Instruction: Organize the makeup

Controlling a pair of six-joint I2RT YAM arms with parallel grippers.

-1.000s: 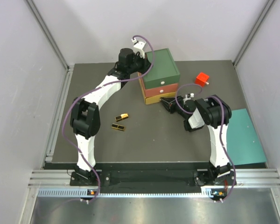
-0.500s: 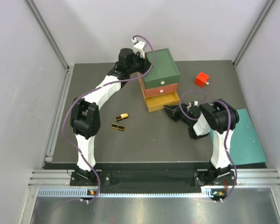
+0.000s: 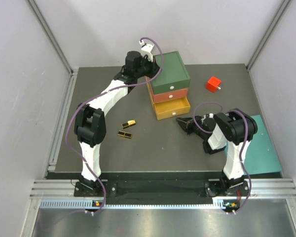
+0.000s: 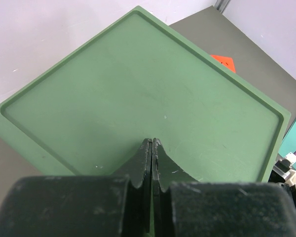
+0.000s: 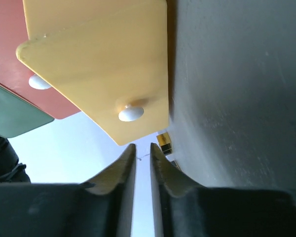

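Note:
Two gold-black rectangular cases (image 3: 129, 123) (image 3: 124, 135) lie on the dark mat left of the drawer box; one shows in the right wrist view (image 5: 164, 141). The other makeup is out of view. The yellow bottom drawer (image 3: 172, 108) stands pulled out; its front (image 5: 98, 59) and white knob (image 5: 130, 113) face my right gripper. My right gripper (image 3: 181, 123) (image 5: 142, 146) is just clear of the knob, jaws parted by a narrow gap, empty. My left gripper (image 3: 151, 63) (image 4: 152, 140) is shut and empty over the box's green top (image 4: 138, 89).
The green-red-yellow drawer box (image 3: 170, 69) stands at the back centre; its red drawer (image 5: 15, 54) is closed. A red cube (image 3: 213, 84) sits right of it and shows in the left wrist view (image 4: 222, 60). A teal mat (image 3: 260, 143) lies at the right edge.
The yellow drawer has slid out toward the front. My right gripper moved back with it, then came off the knob and drew further away. The left arm has not moved.

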